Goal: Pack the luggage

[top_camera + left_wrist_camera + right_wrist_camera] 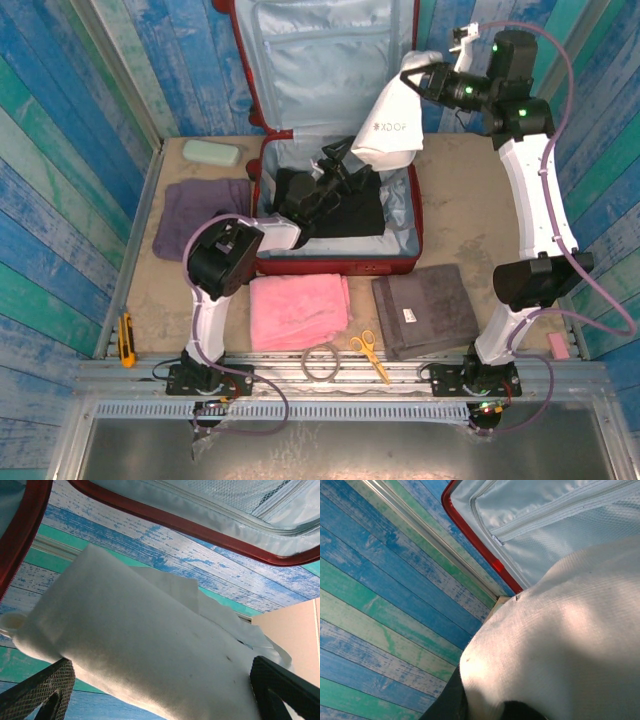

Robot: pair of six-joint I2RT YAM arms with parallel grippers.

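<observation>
The fingers (42, 690) of the left gripper (340, 168) stand wide apart, gripping nothing. They sit well above the suitcase (340, 266) base, tipped up toward the white bag (388, 130) hanging just above them. The suitcase lies open in the middle of the table (150, 300) with its lid raised behind, and black clothes (350, 215) are already in the base. Further right, the right gripper (420, 76) is pinched closed on the bag's top corner, holding it over the right half of the base.

The step in hand looks like setting the bag into the case. It would likely go best if the right arm lowers the bag straight down onto the bare lining beside the black clothes, well inside the rim. The left gripper should either steady the bag's lower end or pull clear so it is not trapped underneath. Release should wait until the bag's weight rests on the lining; let go early, and the soft bag could flop over the red wall. A purple towel (200, 212), pink towel (298, 310) and grey towel (425, 310) lie outside on the table.
</observation>
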